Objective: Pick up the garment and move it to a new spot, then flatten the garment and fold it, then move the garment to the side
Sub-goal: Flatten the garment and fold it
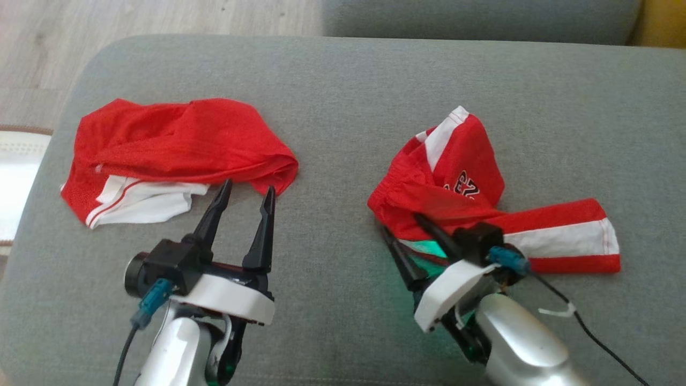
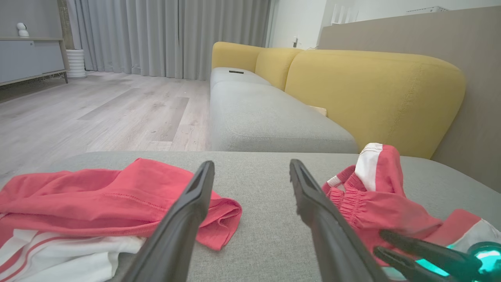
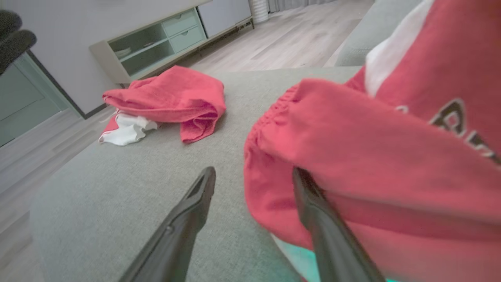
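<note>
Straddling the gathered waistband edge of the crumpled red-and-white lettered shorts (image 1: 471, 155) on the grey upholstered seat (image 1: 343, 80), right jaws spread and unclenched, striped leg running off to their right, left jaws released and empty, well apart, tips beside another red mesh garment (image 1: 177, 134).

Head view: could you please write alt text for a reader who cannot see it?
The open right gripper reaches into the edge of the right garment, crumpled red and white cloth on a grey cushion. The open left gripper points at the left garment, also red and white, lying apart from the first.
</note>
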